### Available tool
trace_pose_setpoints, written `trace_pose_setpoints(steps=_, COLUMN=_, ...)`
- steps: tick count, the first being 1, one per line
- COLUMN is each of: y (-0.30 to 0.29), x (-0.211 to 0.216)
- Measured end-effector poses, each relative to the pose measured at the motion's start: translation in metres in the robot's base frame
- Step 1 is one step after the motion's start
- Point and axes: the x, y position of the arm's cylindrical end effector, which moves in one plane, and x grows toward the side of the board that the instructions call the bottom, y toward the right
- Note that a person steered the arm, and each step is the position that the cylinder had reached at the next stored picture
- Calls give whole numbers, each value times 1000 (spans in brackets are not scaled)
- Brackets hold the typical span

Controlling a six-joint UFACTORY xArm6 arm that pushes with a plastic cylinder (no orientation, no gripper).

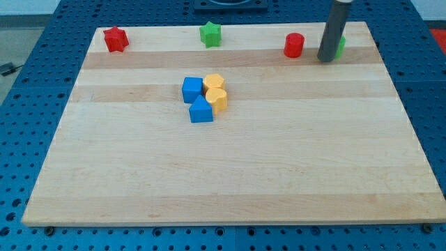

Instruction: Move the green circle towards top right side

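At the view's top right, close to the far edge of the wooden counter (230,174), sits the green circle (340,47), almost wholly hidden behind my dark rod, so that only a green sliver shows on the rod's right side. My tip (326,60) rests on the counter right at that block, on its left and slightly nearer the view's bottom; whether they actually touch I cannot tell, since the rod covers the meeting point. No claw is fitted to this arm, only the straight rod, so nothing is spread, pressed together or pinching.

Just to the left of my tip stands the red cylinder (294,45), near but apart from it. Farther left along the same top edge is the green star (210,33), and in the top left corner the red star (115,39); these two are well apart from each other and from the tip.

Toward the middle of the counter, left of centre, four blocks huddle together: a blue cube (192,89) at the left, a blue block (201,110) of uncertain shape below it, and two yellow blocks, the upper yellow block (213,84) and the lower yellow block (217,100), touching one another at the right of the cluster. This group lies well away from the tip.
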Motion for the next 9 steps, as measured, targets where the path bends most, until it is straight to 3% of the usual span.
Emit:
trace_pose_setpoints(steps=1, y=4, x=-13)
trace_pose_setpoints(steps=4, y=38, x=8)
trace_pose_setpoints(steps=7, y=39, x=-29)
trace_pose_setpoints(steps=9, y=39, x=-3)
